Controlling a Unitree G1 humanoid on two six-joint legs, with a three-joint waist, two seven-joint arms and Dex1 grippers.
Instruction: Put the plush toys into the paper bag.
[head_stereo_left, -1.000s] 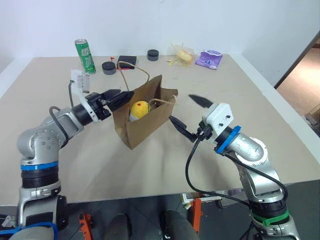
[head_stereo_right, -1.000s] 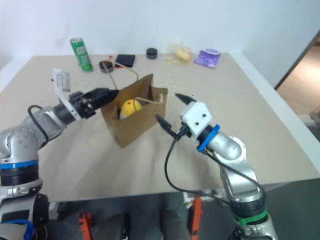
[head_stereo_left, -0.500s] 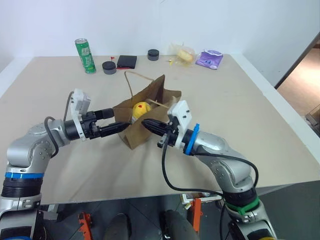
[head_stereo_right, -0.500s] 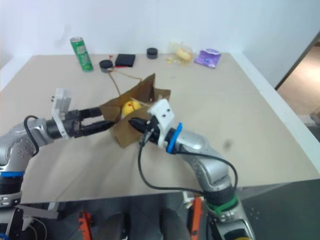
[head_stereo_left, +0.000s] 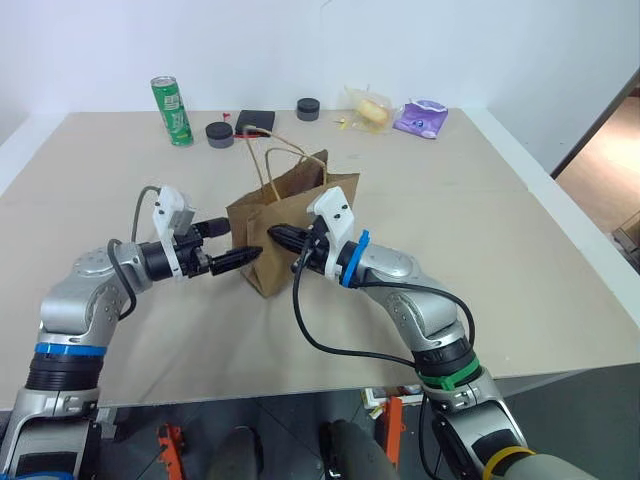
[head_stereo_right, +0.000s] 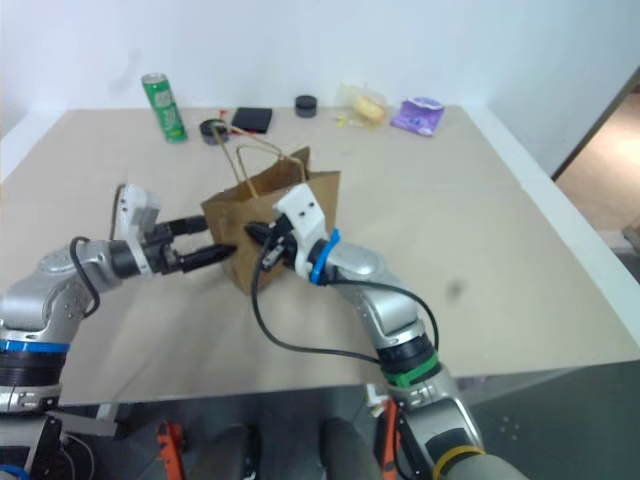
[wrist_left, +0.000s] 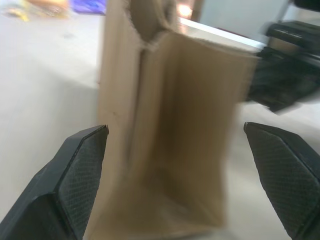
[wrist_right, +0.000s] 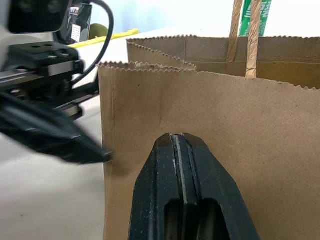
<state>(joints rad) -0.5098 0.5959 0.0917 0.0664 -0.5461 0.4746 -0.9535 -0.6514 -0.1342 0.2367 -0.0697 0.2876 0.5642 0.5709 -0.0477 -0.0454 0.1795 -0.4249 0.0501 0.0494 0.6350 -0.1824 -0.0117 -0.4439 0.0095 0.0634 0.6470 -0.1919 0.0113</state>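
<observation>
The paper bag (head_stereo_left: 290, 225) stands upright a little left of centre in the head view, on the beige table (head_stereo_left: 500, 250), its two cord handles (head_stereo_left: 285, 155) arching over the mouth. It looks light and thin-walled, likely to crumple or tip under a sideways push, so the folded side edges or the rim seem the safest places to take hold, with the handles as a second choice. The left gripper (head_stereo_left: 240, 245) sits at the bag's left edge with its fingers spread wide on either side of the narrow wall, closed on nothing. The right gripper (head_stereo_left: 282, 238) has its two fingers pressed together, tips against the bag's front face; whether any paper is pinched between them I cannot tell. The bag's inside is hidden from every view, so the plush toys cannot be made out, nor how many are in it. At upper left of the frame a green can (head_stereo_left: 171, 110), and further right a wrapped yellow item (head_stereo_left: 366, 110) and a purple pouch (head_stereo_left: 420, 118) lie well apart from the bag.
</observation>
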